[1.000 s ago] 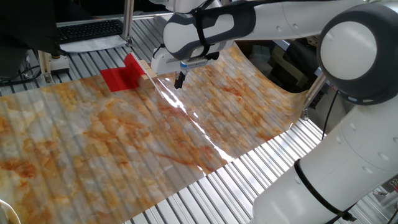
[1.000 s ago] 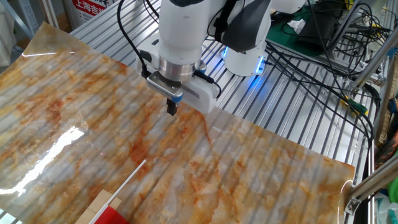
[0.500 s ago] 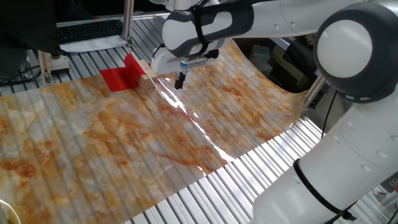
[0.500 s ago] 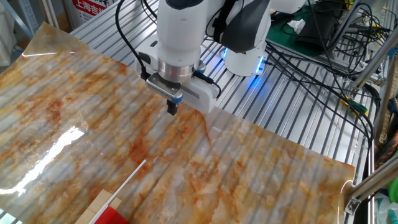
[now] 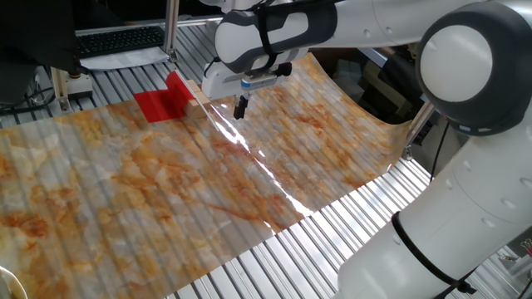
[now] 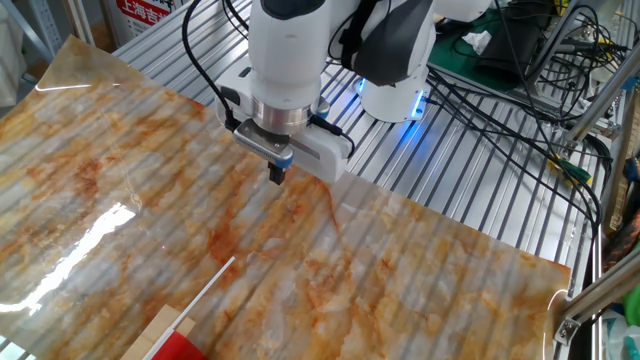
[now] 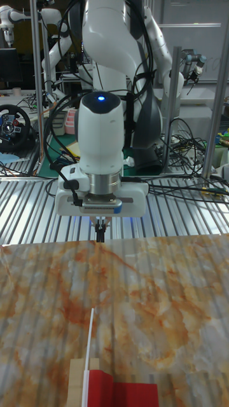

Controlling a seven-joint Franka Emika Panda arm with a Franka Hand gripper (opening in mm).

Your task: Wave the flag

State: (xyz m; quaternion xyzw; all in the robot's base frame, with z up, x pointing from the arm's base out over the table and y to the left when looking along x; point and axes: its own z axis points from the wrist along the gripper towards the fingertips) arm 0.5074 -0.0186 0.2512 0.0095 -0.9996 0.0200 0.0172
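Gripper (image 5: 239,108) fingers pressed together, empty, hovering over the orange-marbled sheet (image 5: 208,174); flag (image 5: 163,103) lies on the sheet to its left, red cloth by tan wooden block (image 7: 77,381), apart from gripper

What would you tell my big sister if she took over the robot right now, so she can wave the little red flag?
Gripper: fingers together, holding nothing, hanging above the orange marbled sheet, apart from the flag.
Flag: lying on the sheet near its far edge in one fixed view; the red cloth is bent partly upright, with its tan wooden block and thin white stick beside it.
Done: nothing that shows; the flag is not picked up.
Left: open the fingers, move over to the flag, probably grip it by the stick or block, lift it, then wave it.
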